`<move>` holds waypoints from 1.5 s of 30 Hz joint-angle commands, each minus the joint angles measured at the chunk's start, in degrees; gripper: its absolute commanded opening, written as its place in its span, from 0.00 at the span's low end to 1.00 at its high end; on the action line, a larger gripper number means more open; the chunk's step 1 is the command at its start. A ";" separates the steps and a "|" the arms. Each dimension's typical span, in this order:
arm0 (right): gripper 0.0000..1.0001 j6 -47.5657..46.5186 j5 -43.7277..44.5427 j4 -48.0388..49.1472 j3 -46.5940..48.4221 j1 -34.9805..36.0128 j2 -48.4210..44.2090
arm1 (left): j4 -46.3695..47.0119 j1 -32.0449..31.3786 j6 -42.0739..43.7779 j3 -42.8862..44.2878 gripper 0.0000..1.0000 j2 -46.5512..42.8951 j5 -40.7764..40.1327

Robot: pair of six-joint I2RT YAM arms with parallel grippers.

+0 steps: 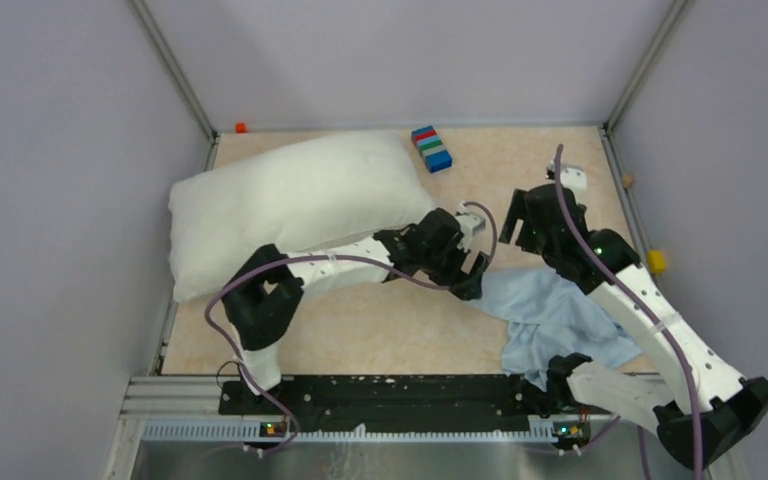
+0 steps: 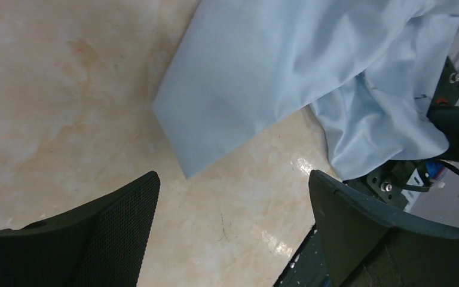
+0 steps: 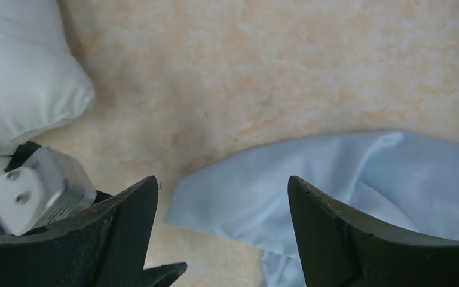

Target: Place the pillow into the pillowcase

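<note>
**Both grippers empty over a limp pillowcase**

My left gripper (image 2: 233, 185) hangs just above a flat corner of the pillowcase (image 1: 550, 310), jaws wide apart with nothing between them. My right gripper (image 3: 222, 185) is spread too and holds nothing, over the cloth's far edge. The pillowcase lies rumpled on the right near part of the table (image 1: 380, 330). The pillow (image 1: 290, 200) sits far left, apart from it.

I cannot tell which edge is the opening; the folds hide it. If I pinch both layers, or a closed corner, the mouth will not open. The bunched cloth by my right arm's base could snag there. My wrists are also close enough to knock together.
</note>
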 commanded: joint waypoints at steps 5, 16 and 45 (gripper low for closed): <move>0.83 13.98 14.89 -13.68 -11.15 0.09 -12.15 | 4.53 -3.06 -1.54 9.05 0.98 12.23 0.31; 0.94 24.78 9.56 -2.92 -25.88 -3.72 -8.62 | 3.76 -3.28 -2.37 11.03 0.66 16.96 -9.58; 0.00 -7.04 -4.82 0.88 32.07 -4.01 18.70 | -6.46 10.05 3.64 7.28 0.00 -10.22 -19.00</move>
